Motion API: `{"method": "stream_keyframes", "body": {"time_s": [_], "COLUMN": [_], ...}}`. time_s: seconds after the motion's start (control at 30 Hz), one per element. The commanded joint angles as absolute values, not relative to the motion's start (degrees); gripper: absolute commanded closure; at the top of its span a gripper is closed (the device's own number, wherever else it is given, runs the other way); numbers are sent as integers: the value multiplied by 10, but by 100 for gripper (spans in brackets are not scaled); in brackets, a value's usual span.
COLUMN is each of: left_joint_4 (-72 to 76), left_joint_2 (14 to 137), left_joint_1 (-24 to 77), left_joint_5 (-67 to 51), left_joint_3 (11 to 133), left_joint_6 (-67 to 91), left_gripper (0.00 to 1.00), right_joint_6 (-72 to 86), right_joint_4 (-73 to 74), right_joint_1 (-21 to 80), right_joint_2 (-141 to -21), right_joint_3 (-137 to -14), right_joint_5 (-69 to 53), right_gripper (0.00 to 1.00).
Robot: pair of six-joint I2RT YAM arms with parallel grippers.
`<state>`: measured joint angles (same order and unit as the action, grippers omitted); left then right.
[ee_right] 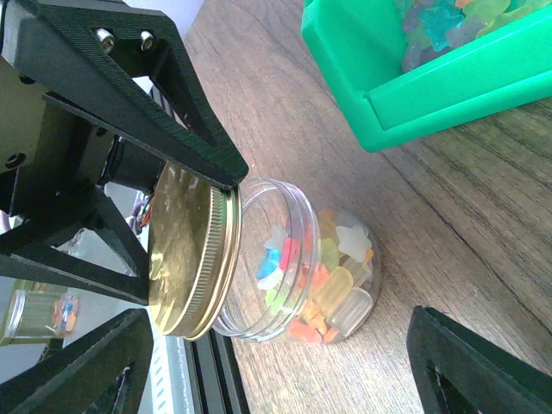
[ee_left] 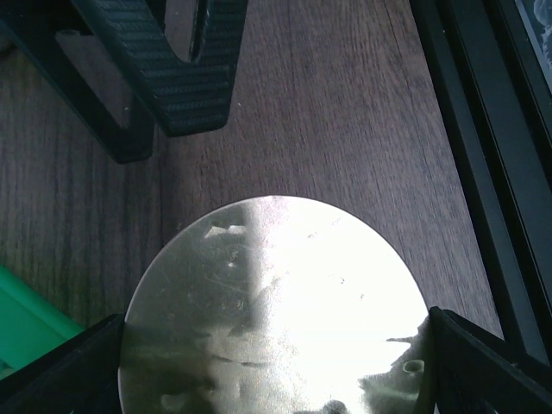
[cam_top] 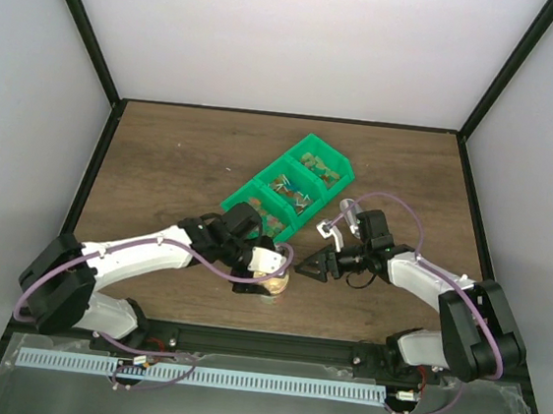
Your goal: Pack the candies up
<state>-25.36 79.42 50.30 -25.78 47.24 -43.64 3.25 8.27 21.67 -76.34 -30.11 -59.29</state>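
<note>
1 jar [ee_right: 259, 216] of candies [ee_right: 328, 285], 1 gold lid [ee_right: 185, 259] pinched by left end effector [ee_left: 274, 366], right end effector [cam_top: 310, 267] spread, 1 green bin [ee_right: 414, 95]

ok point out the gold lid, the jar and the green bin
gold lid [ee_right: 183, 250], right wrist view, flat top face
jar [ee_right: 280, 194], right wrist view, clear neck wall
green bin [ee_right: 448, 95], right wrist view, near wall

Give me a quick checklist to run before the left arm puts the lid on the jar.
1. Lid held in left gripper: ok.
2. Jar upright with candies inside: ok.
3. Lid centred over jar mouth: cannot tell.
4. Lid screwed down: not ok, jar neck shows bare.
5. Right gripper steadying jar: not ok, open and apart from it.
</note>
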Motion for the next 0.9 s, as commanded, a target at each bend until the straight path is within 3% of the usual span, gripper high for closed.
{"method": "stream_keyframes", "body": {"time_s": [0.0, 0.6, 0.73, 0.87], "left_joint_4": [-250, -249, -249, -248], "left_joint_2": [791, 843, 838, 828], "left_joint_1": [505, 505, 505, 505], "left_joint_5": [-267, -267, -265, -265], "left_joint_3": [466, 469, 469, 470], "left_joint_6": [-430, -427, -426, -424], "left_gripper": [14, 10, 1, 0], "right_joint_6": [22, 22, 22, 21], "right_joint_4": [83, 84, 84, 84], "right_joint_1": [215, 215, 215, 215], "right_joint_2": [-769, -764, -764, -765], "right_joint_3": [-317, -318, -319, -318], "right_joint_5": [-607, -607, -608, -608], "right_gripper": [17, 17, 16, 16]}}
